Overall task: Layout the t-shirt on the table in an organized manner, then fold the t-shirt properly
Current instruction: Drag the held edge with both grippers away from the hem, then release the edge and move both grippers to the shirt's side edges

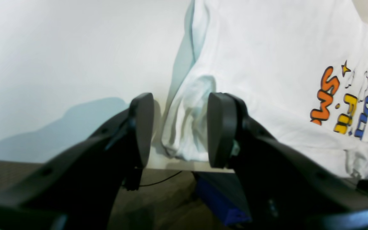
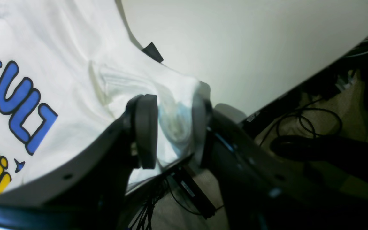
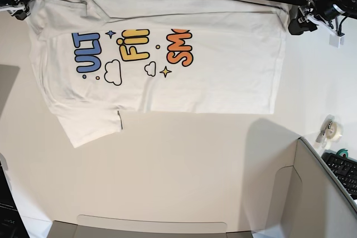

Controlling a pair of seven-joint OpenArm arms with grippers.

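Observation:
The white t-shirt (image 3: 223,82) lies spread flat along the far edge of the table (image 3: 195,165), print facing up, one sleeve (image 3: 89,126) pointing toward the near side. In the left wrist view my left gripper (image 1: 180,131) stands open around a rumpled corner of the t-shirt (image 1: 267,64) at the table edge, with a gap beside the cloth. In the right wrist view my right gripper (image 2: 172,129) has its jaws apart, with a bunched corner of the t-shirt (image 2: 59,64) lying between them. A small black tag (image 2: 153,52) sticks out nearby. In the base view both grippers (image 3: 295,23) (image 3: 19,12) sit at the shirt's far corners.
A grey cardboard box (image 3: 312,193) takes up the near right corner and near edge. A tape roll (image 3: 333,129) and a keyboard (image 3: 346,171) lie at the right. Cables (image 2: 299,121) hang below the table edge.

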